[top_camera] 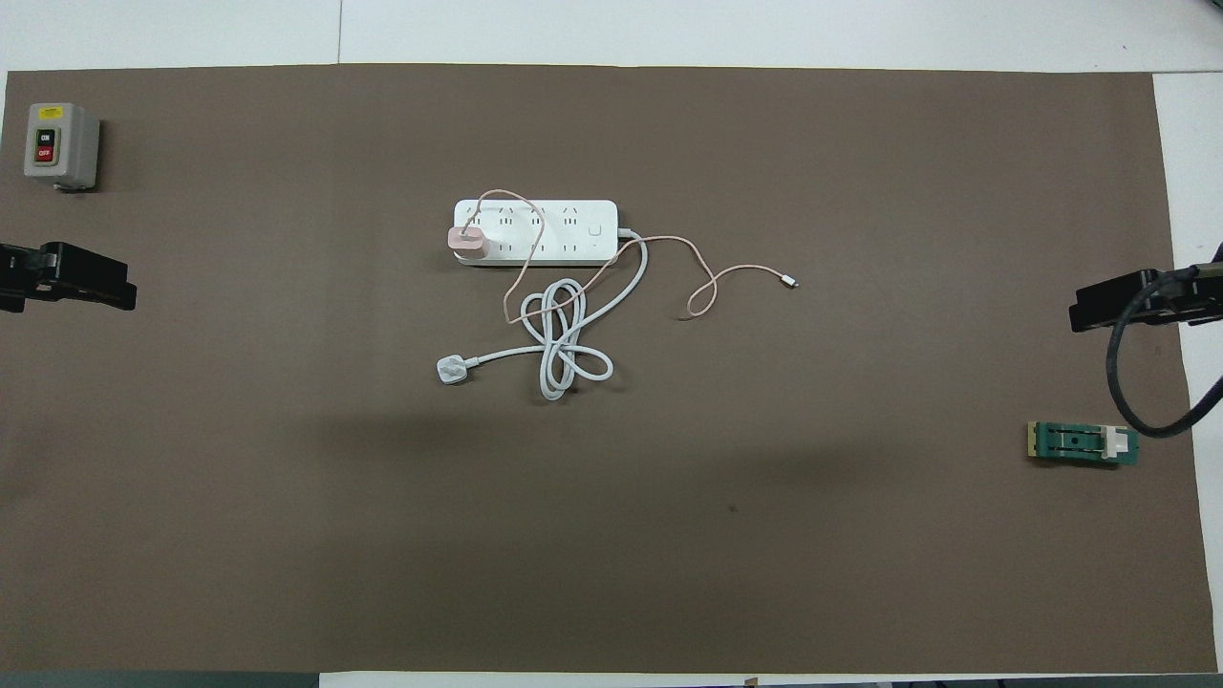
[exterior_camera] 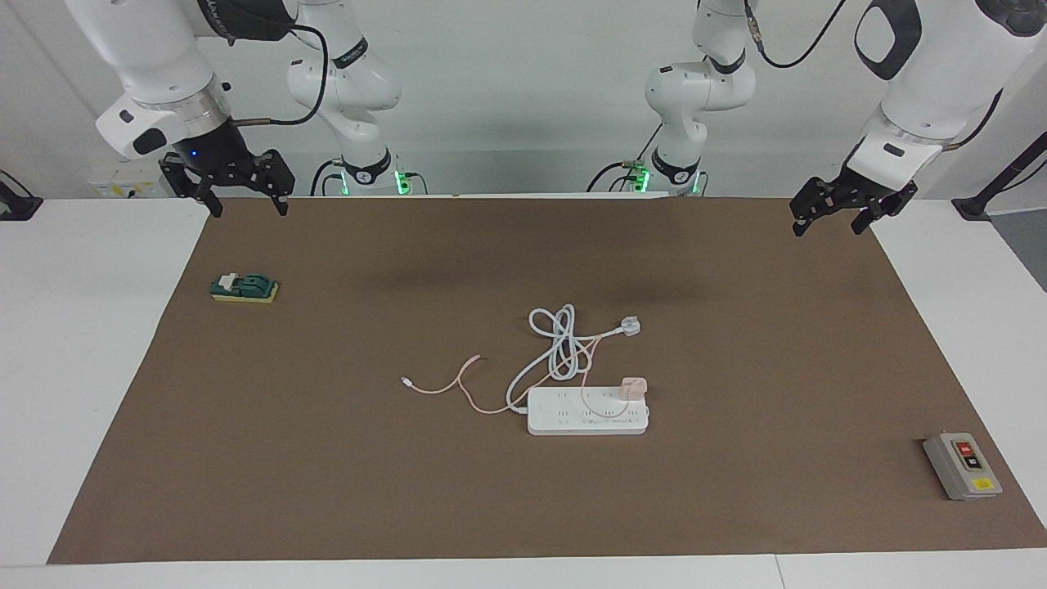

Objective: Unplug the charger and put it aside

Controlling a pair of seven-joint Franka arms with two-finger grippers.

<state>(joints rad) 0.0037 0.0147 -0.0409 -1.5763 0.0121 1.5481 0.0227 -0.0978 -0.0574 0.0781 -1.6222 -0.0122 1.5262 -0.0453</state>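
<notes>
The charger (exterior_camera: 633,388) (top_camera: 468,241), a small pale pink cube, sits plugged into the white power strip (exterior_camera: 589,411) (top_camera: 549,222) at its end toward the left arm. Its thin pink cable (exterior_camera: 458,384) (top_camera: 717,282) loops over the strip and trails toward the right arm's end of the mat. My left gripper (exterior_camera: 828,227) (top_camera: 115,285) hangs open and empty over the mat's edge at its own end, well away from the charger. At the other end of the table my right gripper (exterior_camera: 248,206) (top_camera: 1084,308) waits, also open with nothing in it.
The strip's thick white cord (exterior_camera: 560,343) (top_camera: 564,354) lies coiled on the robots' side of the strip, ending in a white plug (exterior_camera: 628,325) (top_camera: 451,370). A grey on/off switch box (exterior_camera: 961,465) (top_camera: 59,143) stands at the left arm's end. A green block (exterior_camera: 244,288) (top_camera: 1083,443) lies at the right arm's end.
</notes>
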